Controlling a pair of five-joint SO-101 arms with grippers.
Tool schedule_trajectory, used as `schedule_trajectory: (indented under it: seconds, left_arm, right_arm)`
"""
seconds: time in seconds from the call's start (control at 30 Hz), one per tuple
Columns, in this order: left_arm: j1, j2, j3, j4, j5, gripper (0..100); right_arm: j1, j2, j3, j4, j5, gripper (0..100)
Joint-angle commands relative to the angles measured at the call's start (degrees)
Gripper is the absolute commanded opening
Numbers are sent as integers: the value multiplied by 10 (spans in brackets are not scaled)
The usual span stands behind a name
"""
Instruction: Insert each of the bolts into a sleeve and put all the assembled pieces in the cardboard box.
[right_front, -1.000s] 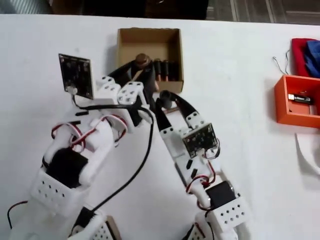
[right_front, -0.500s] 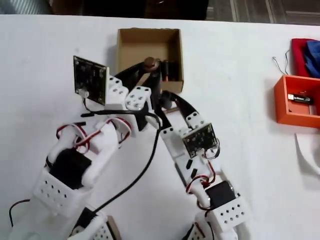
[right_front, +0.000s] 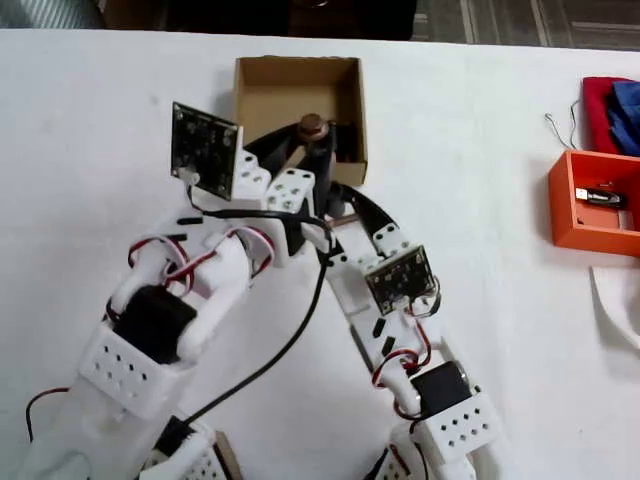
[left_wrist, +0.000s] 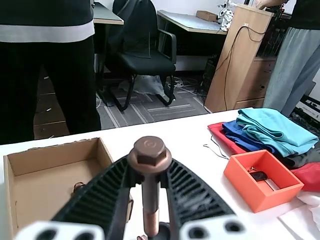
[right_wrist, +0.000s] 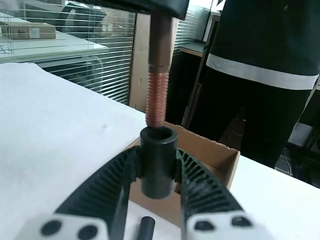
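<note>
Right wrist view: copper-coloured hex-head bolt (right_wrist: 159, 65) now hangs upright w/ threaded tip right at the mouth of the black cylindrical sleeve (right_wrist: 158, 165). They're lined up, so insertion looks abt to start. Left gripper (left_wrist: 147, 167) clamps the bolt under its head. Right gripper (right_wrist: 158, 155) clamps the sleeve, just beside the brown cardboard box (right_front: 297, 62). Vs 1 s ago, left arm has shifted the bolt slightly to line it up over the right gripper; right arm hasn't moved.

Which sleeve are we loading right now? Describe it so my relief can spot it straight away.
Find the cardboard box on the far side of the table. At its near wall the right gripper holds the sleeve, a short black tube, between its fingers. Unlike the dark pieces lying in the box, it stands upright with the copper bolt poised, threaded end down, at its open top.
</note>
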Motion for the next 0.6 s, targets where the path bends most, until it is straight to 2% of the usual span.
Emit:
schedule_trajectory:
  seconds: [0.0, 0.4, 0.57]
  left_arm:
    - [5, 0, -39, -18, -3, 26]
    - [31, 6, -32, -15, -3, 26]
    - [30, 4, 7, -15, -3, 26]
  right_arm:
    - [0, 1, -5, -10, 4, 23]
    - [-1, 1, -6, -14, 4, 23]
    - [0, 1, -6, -14, 4, 23]
